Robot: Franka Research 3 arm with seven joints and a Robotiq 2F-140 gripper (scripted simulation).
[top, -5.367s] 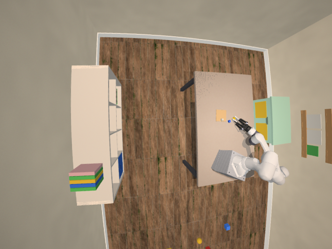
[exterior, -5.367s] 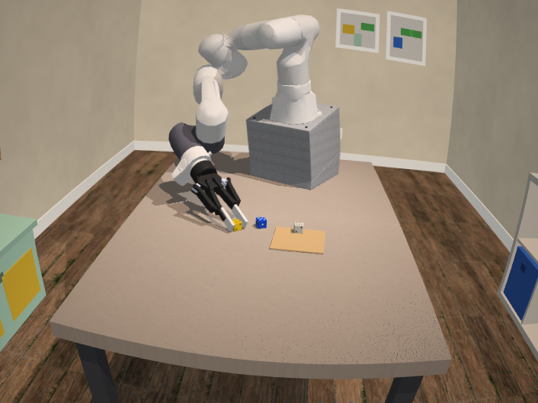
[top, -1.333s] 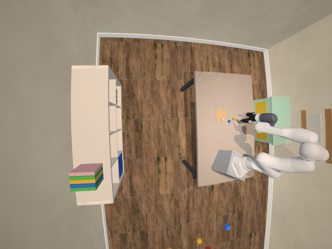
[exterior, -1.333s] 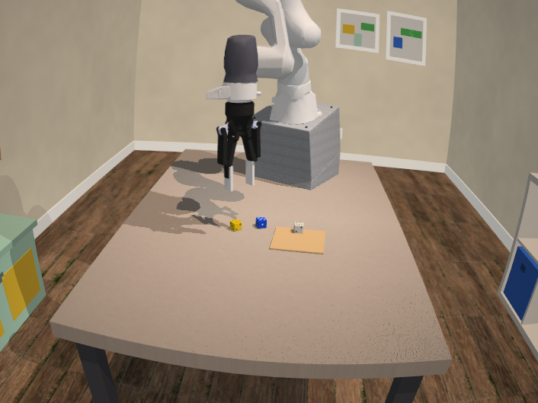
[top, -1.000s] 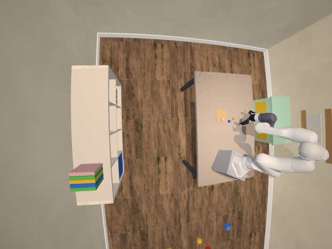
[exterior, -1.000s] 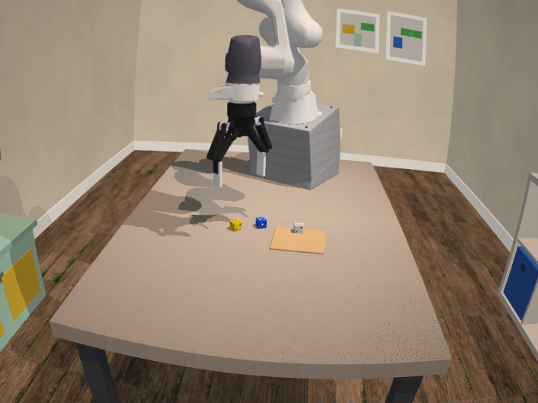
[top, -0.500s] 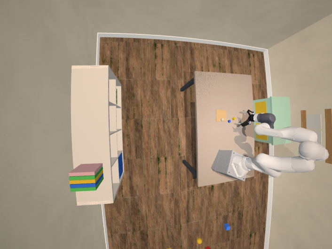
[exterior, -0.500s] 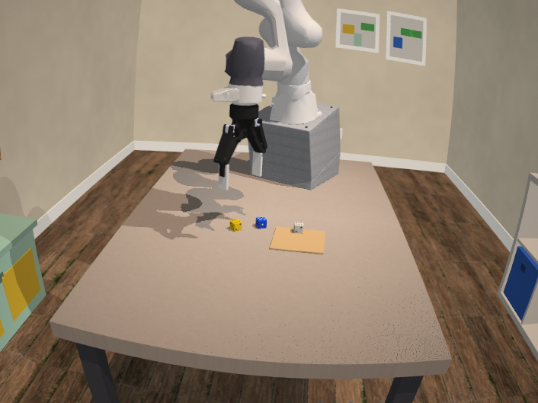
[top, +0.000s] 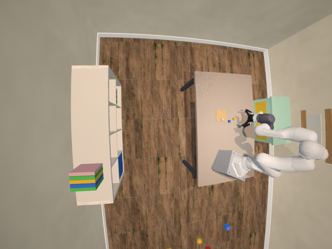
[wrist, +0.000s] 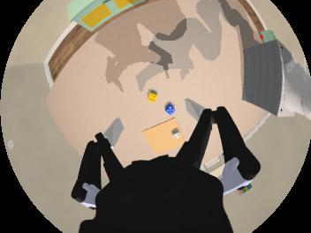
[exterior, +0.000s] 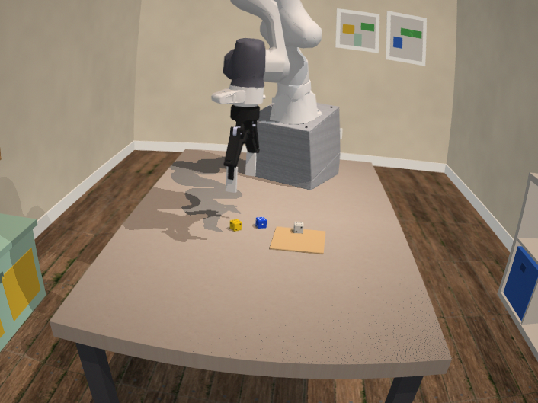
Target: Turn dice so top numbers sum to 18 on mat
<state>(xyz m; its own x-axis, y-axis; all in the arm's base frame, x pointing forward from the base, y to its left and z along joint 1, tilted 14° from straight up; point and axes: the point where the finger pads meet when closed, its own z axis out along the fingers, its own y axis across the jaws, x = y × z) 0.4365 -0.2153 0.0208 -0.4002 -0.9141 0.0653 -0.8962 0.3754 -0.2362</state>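
A yellow die [top: 233,118] [exterior: 235,225] [wrist: 152,96] and a blue die [top: 229,121] [exterior: 260,222] [wrist: 170,109] lie on the table beside the mat, apart from each other. Both show several pips on top. A white die [top: 222,119] [exterior: 298,227] [wrist: 176,134] sits on the orange mat [top: 220,114] [exterior: 296,243] [wrist: 156,140], close to one edge; its top number is too small to read surely. The mat lies flat. My gripper [top: 240,118] [exterior: 241,181] [wrist: 152,114] is wide open and empty, above the table on the yellow die's side, away from the mat.
The grey robot base block [top: 222,160] [exterior: 287,151] [wrist: 262,74] stands on the table [top: 210,143] [exterior: 224,308]. A green cabinet [top: 280,121] [exterior: 15,228] stands by the table's side. A shelf [top: 90,121] stands across the floor.
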